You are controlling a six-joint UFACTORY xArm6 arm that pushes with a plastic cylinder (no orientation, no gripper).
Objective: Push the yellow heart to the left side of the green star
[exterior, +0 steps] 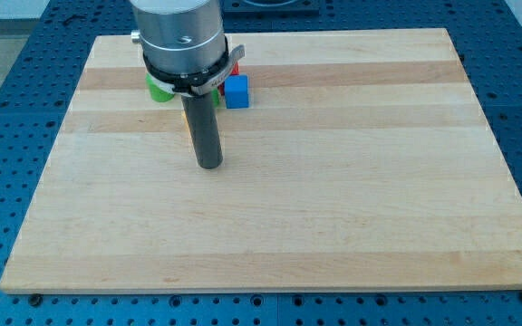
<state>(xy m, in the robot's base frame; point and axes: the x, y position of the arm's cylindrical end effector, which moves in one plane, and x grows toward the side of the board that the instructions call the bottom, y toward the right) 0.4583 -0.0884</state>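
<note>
Tip low | one blue cube | one green block

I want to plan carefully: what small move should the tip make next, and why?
Probably ease my tip toward the view's top-left, behind the yellow block. Only a yellow sliver shows left of the rod, its shape hidden. A green block peeks out farther up, beside a blue cube, so I would go slowly.

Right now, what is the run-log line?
tip: below cluster | blue cube: visible | green block: part hidden | yellow block: sliver behind rod | placement: unconfirmed
</note>
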